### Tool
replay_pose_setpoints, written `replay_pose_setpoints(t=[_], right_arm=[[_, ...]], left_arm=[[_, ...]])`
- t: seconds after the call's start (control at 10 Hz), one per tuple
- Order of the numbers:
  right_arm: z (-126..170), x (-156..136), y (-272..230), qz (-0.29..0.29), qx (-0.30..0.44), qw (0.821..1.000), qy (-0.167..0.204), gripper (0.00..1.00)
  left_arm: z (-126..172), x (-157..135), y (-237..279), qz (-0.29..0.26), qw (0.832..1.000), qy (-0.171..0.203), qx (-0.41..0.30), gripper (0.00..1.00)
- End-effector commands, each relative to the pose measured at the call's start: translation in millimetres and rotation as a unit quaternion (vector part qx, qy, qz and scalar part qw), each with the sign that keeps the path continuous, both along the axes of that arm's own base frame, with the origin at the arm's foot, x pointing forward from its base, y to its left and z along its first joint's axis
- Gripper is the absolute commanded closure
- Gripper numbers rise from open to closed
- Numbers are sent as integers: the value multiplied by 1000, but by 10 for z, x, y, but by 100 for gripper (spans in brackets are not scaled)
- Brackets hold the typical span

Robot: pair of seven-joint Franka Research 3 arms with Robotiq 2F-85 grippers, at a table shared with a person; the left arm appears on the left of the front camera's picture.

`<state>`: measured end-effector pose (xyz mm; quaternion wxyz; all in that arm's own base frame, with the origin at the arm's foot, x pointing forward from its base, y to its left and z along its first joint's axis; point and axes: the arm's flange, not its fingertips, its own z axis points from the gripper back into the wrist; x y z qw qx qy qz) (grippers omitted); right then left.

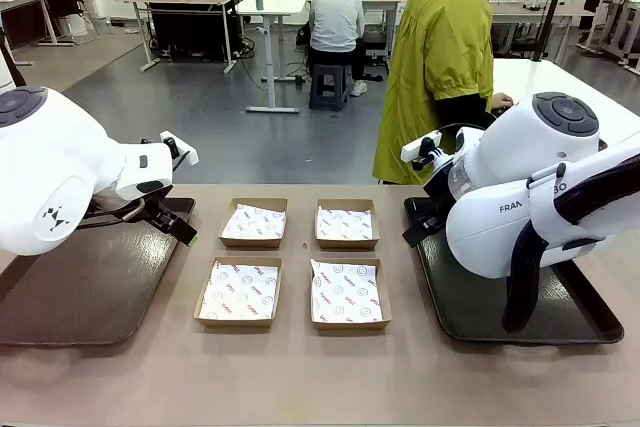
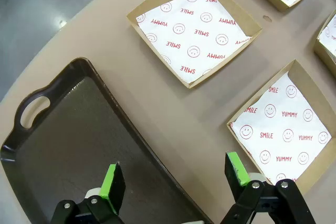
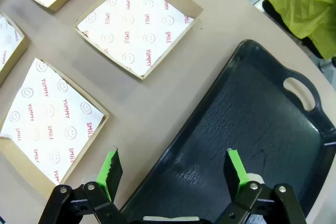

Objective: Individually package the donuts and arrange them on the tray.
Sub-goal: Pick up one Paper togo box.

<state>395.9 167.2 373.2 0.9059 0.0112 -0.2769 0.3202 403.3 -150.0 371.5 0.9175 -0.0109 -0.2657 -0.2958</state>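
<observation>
No donuts are in view. My left gripper (image 2: pixel 175 174) is open with nothing between its green pads, and it hovers over the inner edge of the dark left tray (image 2: pixel 68 129), next to the boxes. My right gripper (image 3: pixel 172 165) is also open and holds nothing. It hangs over the edge of the dark right tray (image 3: pixel 252 119). In the front view the left tray (image 1: pixel 90 287) and the right tray (image 1: pixel 470 307) both lie bare, each under its own arm.
Several shallow cardboard boxes lined with printed white paper sit in a square between the trays, such as a near one (image 1: pixel 239 292) and a far one (image 1: pixel 346 224); all hold nothing. A person in a yellow-green jacket (image 1: pixel 440 57) stands at the far right side.
</observation>
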Motion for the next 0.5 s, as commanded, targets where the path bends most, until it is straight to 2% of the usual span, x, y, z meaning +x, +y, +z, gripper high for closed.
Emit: replay_pose_setpoints(t=[0.0, 0.4], right_arm=[[0, 0, 0, 0, 0, 1000, 0, 0], [0, 0, 0, 0, 0, 1000, 0, 0]], left_arm=[[0, 0, 1, 0, 1000, 0, 0, 0], [0, 0, 0, 0, 1000, 0, 0, 0]])
